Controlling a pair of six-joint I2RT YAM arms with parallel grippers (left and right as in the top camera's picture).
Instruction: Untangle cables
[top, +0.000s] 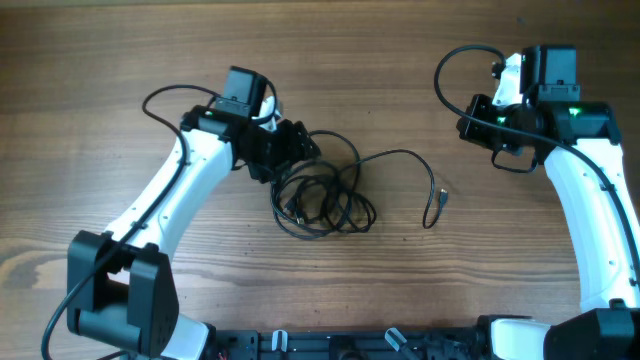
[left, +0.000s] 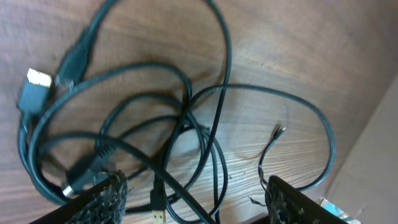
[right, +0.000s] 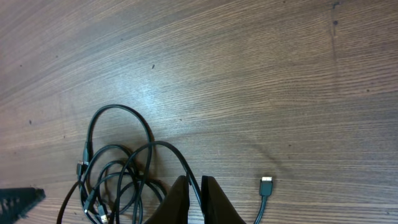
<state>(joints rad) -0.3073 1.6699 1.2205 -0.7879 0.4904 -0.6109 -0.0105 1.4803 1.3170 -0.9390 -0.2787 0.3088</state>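
The cables (top: 322, 198) are thin black cords lying in a tangled bundle of loops on the wooden table. One strand runs right to a plug end (top: 436, 203). My left gripper (top: 300, 148) is open and hovers just above the bundle's upper left. In the left wrist view its fingers (left: 194, 202) straddle several strands (left: 186, 118), with a silver-tipped plug (left: 34, 84) at the left. My right gripper (top: 468, 127) is shut and empty, well to the right of the bundle. Its view shows the closed fingers (right: 196, 186), the bundle (right: 118, 174) and the loose plug (right: 266, 184).
Thicker black wires (top: 165, 95) belonging to the arms loop near the left arm and the right arm (top: 448, 70). The table's edge (left: 373, 137) shows at the right of the left wrist view. The arm bases stand at the front (top: 120, 290), (top: 600, 330).
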